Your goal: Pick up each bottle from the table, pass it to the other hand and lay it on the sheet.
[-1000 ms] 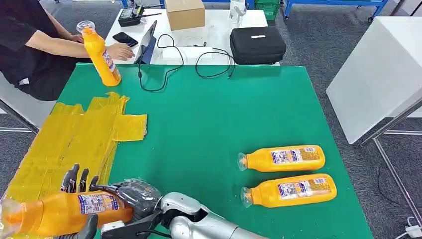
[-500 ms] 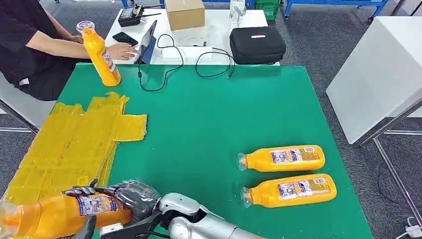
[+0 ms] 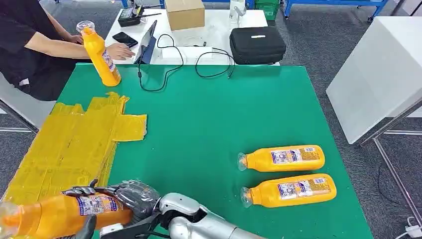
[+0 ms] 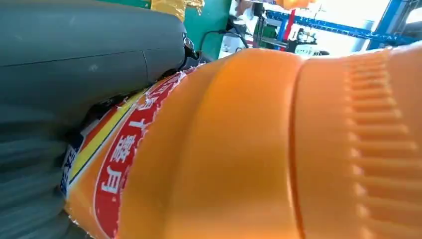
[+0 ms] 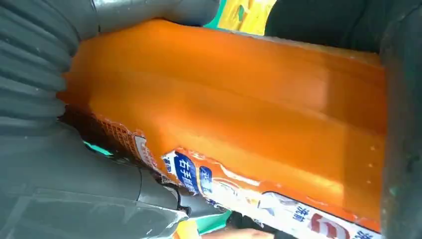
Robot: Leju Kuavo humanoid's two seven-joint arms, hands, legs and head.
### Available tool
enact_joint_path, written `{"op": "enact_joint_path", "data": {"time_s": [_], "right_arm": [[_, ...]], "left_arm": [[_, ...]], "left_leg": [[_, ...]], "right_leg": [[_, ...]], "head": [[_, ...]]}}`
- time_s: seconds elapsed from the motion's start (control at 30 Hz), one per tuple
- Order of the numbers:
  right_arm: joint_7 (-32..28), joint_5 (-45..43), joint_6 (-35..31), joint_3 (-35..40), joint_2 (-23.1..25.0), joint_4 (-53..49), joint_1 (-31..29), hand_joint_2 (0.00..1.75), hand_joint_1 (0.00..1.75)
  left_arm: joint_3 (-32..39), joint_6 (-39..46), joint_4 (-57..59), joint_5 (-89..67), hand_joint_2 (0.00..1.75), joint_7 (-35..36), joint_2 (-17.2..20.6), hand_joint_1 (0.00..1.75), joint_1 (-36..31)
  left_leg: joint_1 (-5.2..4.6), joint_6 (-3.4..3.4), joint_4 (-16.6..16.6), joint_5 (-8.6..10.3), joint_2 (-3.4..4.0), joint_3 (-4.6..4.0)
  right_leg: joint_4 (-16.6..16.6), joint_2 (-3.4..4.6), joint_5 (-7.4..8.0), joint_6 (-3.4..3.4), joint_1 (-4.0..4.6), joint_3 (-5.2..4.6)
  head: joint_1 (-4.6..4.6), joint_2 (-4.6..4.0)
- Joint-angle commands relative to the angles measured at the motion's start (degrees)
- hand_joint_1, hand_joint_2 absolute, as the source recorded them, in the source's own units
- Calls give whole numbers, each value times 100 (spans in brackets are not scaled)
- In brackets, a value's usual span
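Note:
An orange bottle (image 3: 54,214) with a clear cap lies level above the table's near left corner, over the front end of the yellow sheet (image 3: 74,139). My right hand (image 3: 135,195) grips its base end, the arm crossing in from the right. My left hand (image 3: 85,225) holds it from below, with dark fingers (image 3: 79,190) folded over its far side. In the left wrist view the bottle (image 4: 259,149) sits against that hand (image 4: 74,64). The right wrist view has the bottle (image 5: 239,109) wrapped by the right hand (image 5: 45,164). Two more bottles (image 3: 283,158) (image 3: 291,190) lie side by side at the right.
A fourth orange bottle (image 3: 102,55) stands upright at the green table's (image 3: 214,114) far left corner. Behind it a person (image 3: 30,45) sits at a white desk with a laptop (image 3: 148,42), cables, a black case (image 3: 257,45) and a cardboard box (image 3: 184,13).
The dark fingers that stood up behind the held bottle a second ago have folded down onto it. The bottle and the right arm have hardly moved.

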Motion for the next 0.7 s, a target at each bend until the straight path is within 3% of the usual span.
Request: {"op": "enact_joint_path", "data": {"time_s": [0.03,0.17,0.33,0.7], "right_arm": [[41,404,-428,-708,-154,157,471,0,0],[295,864,-499,-1334,-451,-974,1042,0,0],[497,1128,-437,-1935,-776,-1619,956,0,0],[483,1153,-424,-1926,-727,-1549,986,0,0]], "left_arm": [[217,551,-137,-589,175,-153,-208,175,-536],[731,1205,-172,-1326,175,-404,-231,175,-730],[1492,1254,-63,-1859,175,-796,-271,175,-915],[1395,1258,-79,-1886,175,-797,-271,175,-894]], "left_leg": [[5,-11,-7,1,-22,18],[6,-11,-5,0,-14,11],[6,-11,-1,-1,-2,10],[2,-11,-2,1,-1,7]], "right_leg": [[-12,-30,-7,0,5,26],[-11,-20,-4,-1,6,0],[-7,-9,-1,-1,7,23],[-5,-7,-1,0,3,17]], "head": [[-4,0],[0,0],[4,0],[0,0]]}}
